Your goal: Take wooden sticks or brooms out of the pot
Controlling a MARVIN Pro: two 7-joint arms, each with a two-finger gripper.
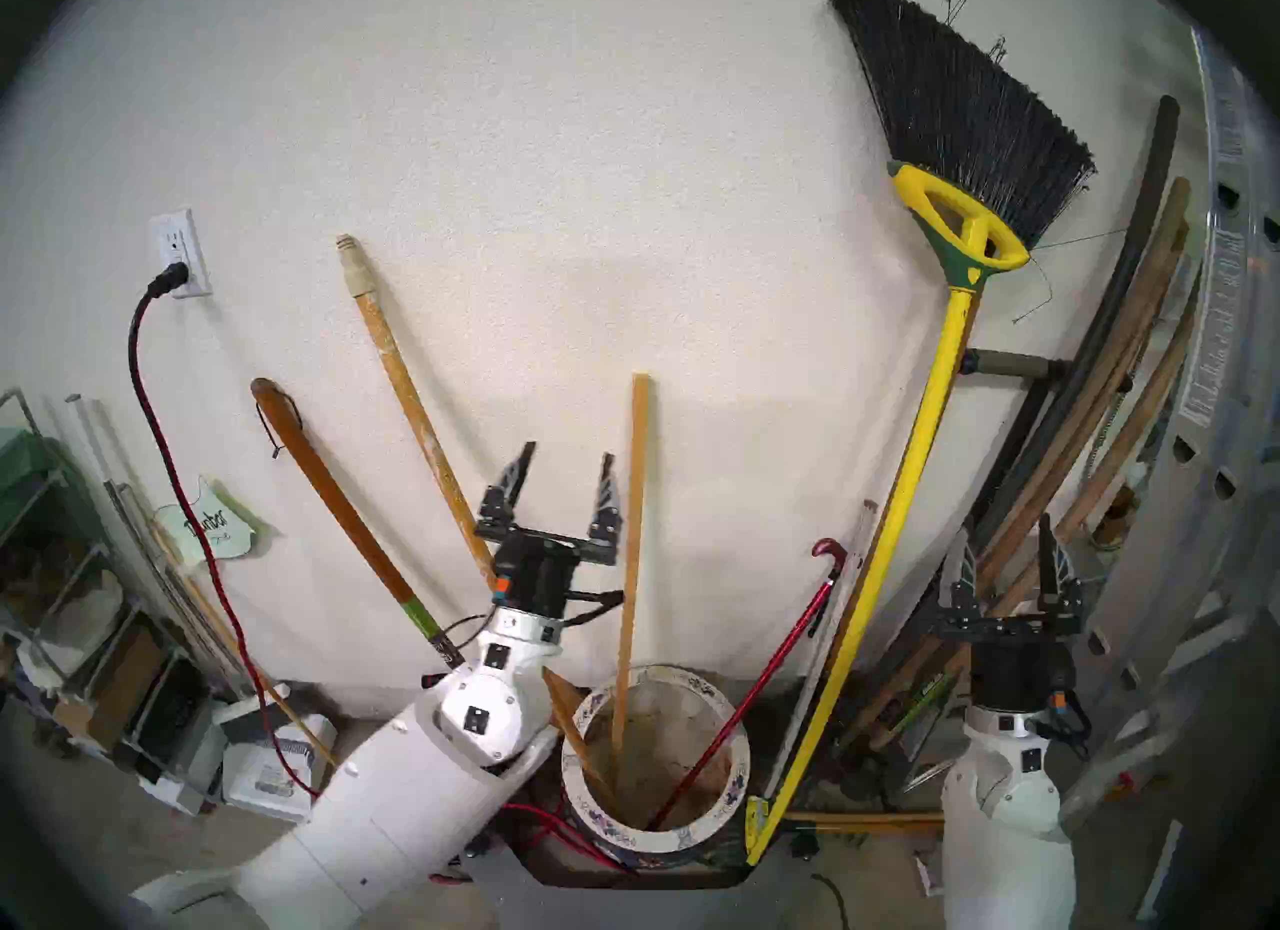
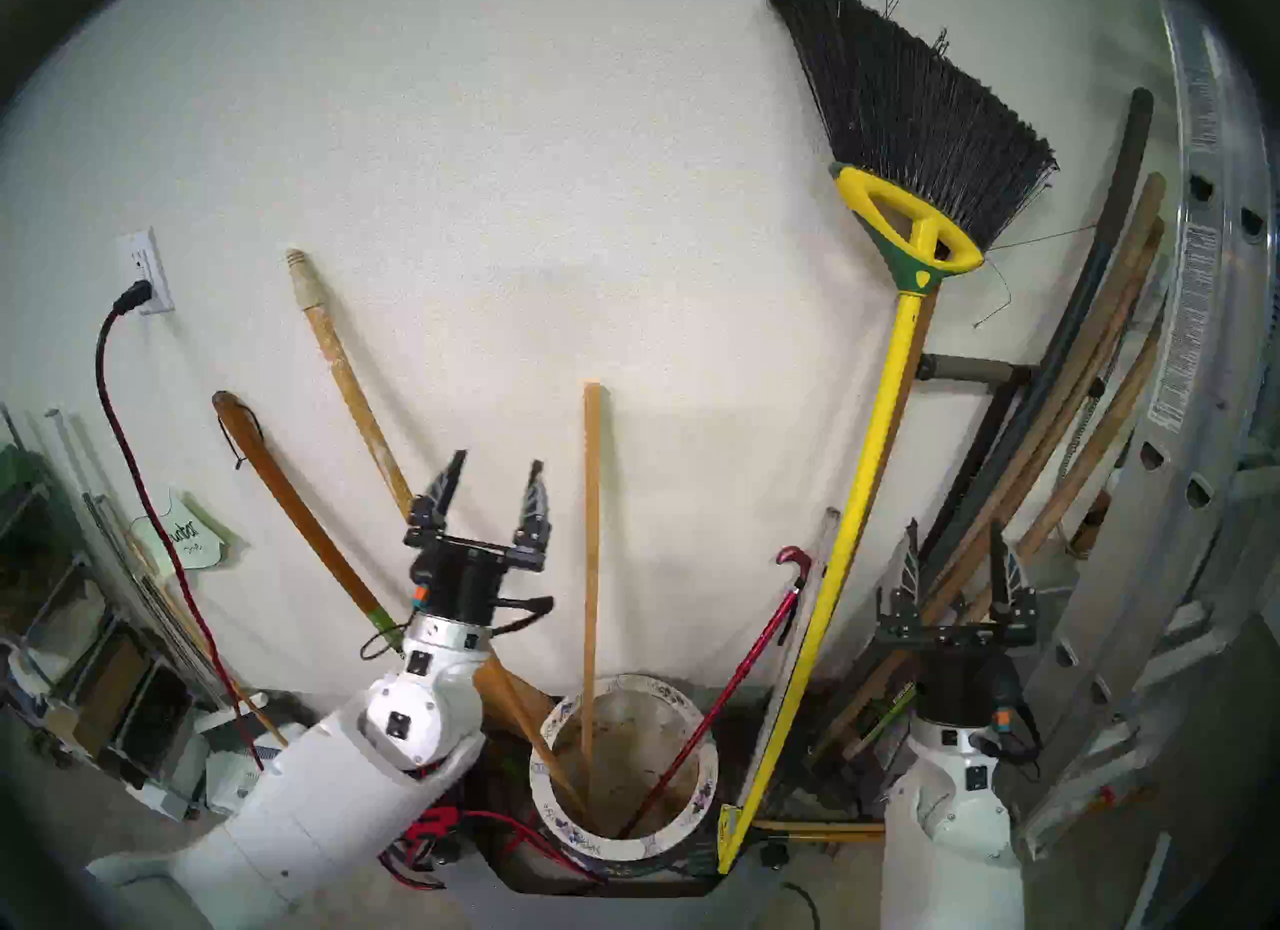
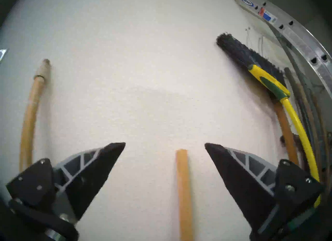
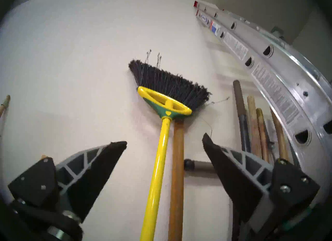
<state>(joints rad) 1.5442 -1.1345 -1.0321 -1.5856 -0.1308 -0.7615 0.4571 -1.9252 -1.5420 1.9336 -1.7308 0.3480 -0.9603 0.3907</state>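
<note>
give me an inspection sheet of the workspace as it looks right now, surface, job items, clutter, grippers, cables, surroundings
Surface: gray floor; no table seen.
Job's things: flowered pot holds the thin slat and the round pole, both leaning on the wall; the broom stands outside the pot, handle end on the floor beside it.
Clutter: red cane in the pot; brown handle leans left of it; more handles stacked at right.
Grippers: left gripper open, empty, just left of the slat; right gripper open, empty.
Cables: red-black cord plugged into the outlet.
Surroundings: white wall, aluminium ladder, shelving.
</note>
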